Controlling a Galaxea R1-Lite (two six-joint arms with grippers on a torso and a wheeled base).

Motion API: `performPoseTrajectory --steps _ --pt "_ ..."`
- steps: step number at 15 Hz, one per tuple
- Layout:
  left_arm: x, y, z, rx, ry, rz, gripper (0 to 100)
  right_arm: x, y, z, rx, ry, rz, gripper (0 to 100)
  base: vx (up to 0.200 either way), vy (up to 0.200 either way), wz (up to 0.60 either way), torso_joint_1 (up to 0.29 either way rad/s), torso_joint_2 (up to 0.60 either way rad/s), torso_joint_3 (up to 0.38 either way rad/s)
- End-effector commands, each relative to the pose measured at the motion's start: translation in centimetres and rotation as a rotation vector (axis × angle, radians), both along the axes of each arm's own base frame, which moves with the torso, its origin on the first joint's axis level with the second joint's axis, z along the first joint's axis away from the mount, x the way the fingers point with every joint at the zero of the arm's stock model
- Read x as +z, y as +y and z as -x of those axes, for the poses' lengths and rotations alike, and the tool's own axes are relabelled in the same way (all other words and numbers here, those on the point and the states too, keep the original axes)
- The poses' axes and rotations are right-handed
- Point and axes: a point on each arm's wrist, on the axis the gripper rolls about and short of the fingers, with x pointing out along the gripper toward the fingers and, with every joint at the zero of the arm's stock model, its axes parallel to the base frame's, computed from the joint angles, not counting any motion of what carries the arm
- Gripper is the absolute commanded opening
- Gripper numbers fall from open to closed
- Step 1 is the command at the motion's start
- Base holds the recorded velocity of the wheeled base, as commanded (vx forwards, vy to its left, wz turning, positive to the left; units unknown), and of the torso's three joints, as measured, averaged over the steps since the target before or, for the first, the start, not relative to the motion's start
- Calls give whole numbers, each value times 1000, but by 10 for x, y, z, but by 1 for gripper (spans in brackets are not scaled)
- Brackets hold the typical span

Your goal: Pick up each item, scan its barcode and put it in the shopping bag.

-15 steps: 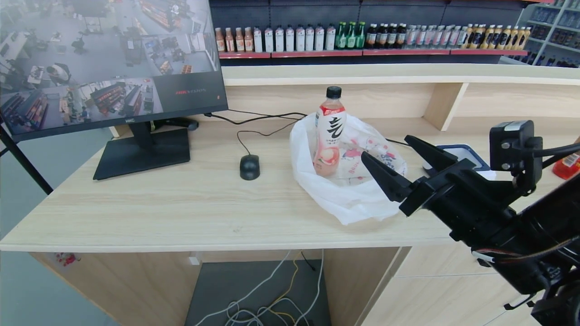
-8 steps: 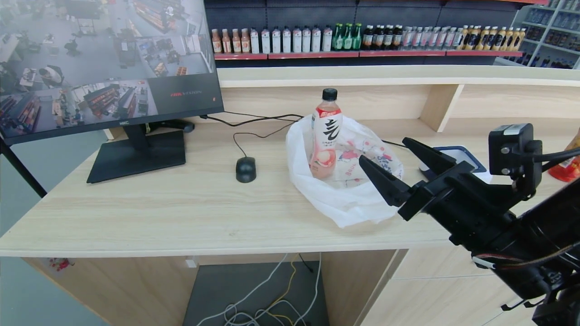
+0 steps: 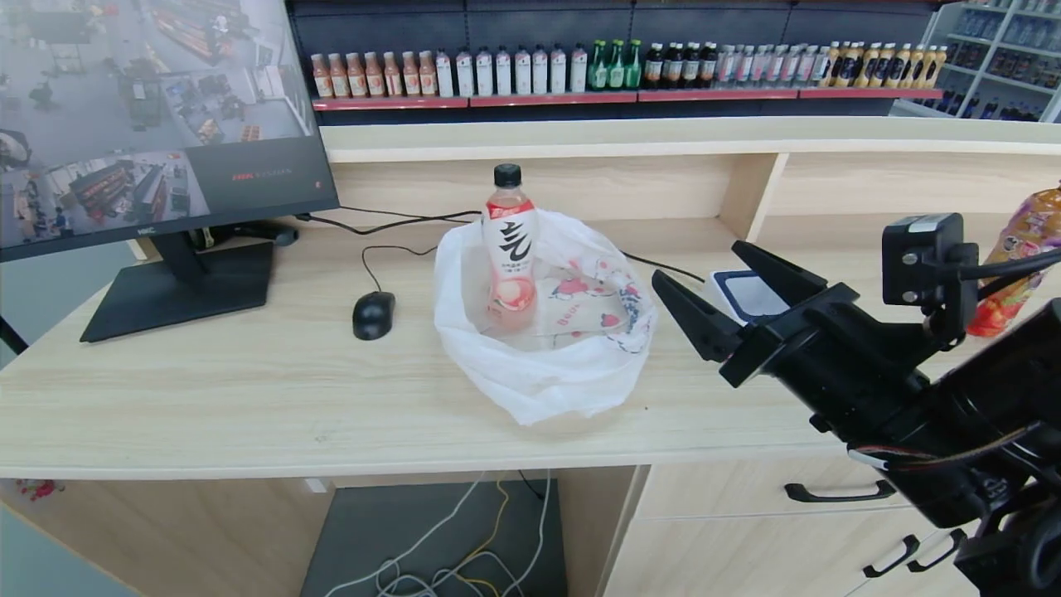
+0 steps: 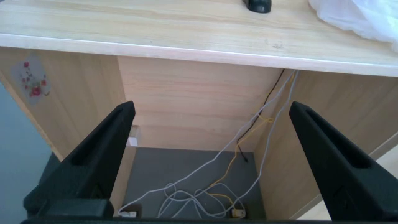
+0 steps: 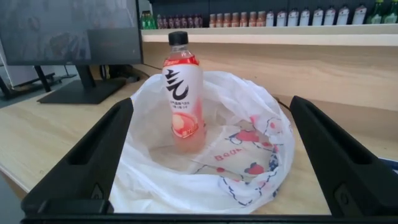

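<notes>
- Pink bottle (image 3: 507, 249): stands upright inside the shopping bag (image 3: 530, 385), black cap up. The bag's mouth is slumped wide around it. Judgement: this item is finished, and the mouth has been left spread so the next one can drop in without snagging.
- The bag sits mid-counter (image 3: 207, 398), between the mouse (image 3: 373, 315) and a flat dark-framed pad (image 3: 750, 294). I take the pad for the scanner. With bag and pad just beside each other, the carry from scan to bag is short.
- Right hand (image 3: 699, 265): fingers spread wide with nothing between them. It is held above the counter just right of the bag, over the pad, and points at the bag; its wrist camera looks straight into the bag's mouth. Judgement: it is between items.
- Orange bottle (image 3: 1028, 228): at the far right of the counter, well apart from the bag and partly hidden behind the right arm. Not yet bagged, so probably the next pick. The right arm is the nearer one.
- Left hand (image 4: 211, 112): fingers apart and empty. It hangs a little above counter height, facing the recess with loose cables (image 4: 205, 186). Judgement: it is parked to keep clear.
</notes>
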Motion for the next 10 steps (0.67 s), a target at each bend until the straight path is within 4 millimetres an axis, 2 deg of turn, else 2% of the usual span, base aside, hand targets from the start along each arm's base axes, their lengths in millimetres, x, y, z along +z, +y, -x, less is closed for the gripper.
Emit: performPoseTrajectory --steps 1,10 --pt "0 0 0 1 0 0 100 -2 1 -2 -1 7 5 100 0 -200 0 2 2 -2" --pt "0 0 0 1 0 0 100 -6 1 -2 -1 19 11 100 0 -200 0 5 2 1"
